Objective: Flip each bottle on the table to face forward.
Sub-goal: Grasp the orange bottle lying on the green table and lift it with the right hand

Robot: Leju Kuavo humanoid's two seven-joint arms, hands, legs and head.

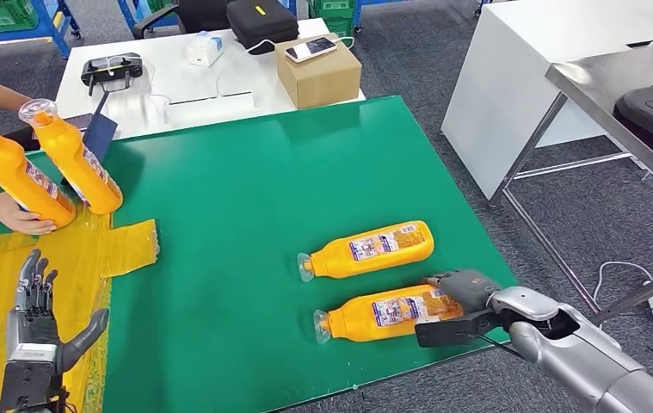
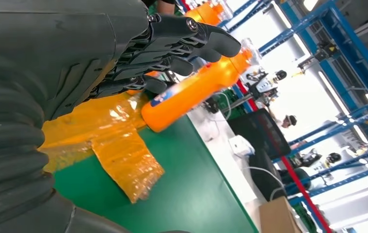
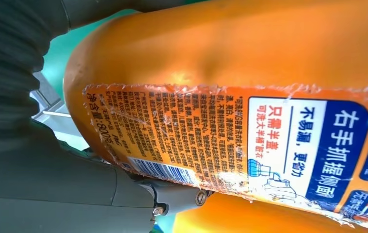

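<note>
Bare green desk (image 1: 245,224) lies open between my robot hands. Two lying bottles (image 1: 370,249) crowd my right robot hand (image 1: 460,305); a person's hand (image 1: 17,215) with two tilted bottles (image 1: 73,159) blocks beyond my left robot hand (image 1: 43,318).

Two bottles lie on their sides on my surface (image 1: 245,215) at lower right of the frame: the far bottle (image 1: 367,249) above, the near bottle (image 1: 383,313) below it, caps pointing left. My right robot hand (image 1: 456,305) wraps the near bottle's right end. At upper left, a person's hand (image 1: 15,215) steadies two tilted bottles (image 1: 47,168). My left robot hand (image 1: 39,331) hovers at lower left over a plastic sheet (image 1: 90,258).
</note>
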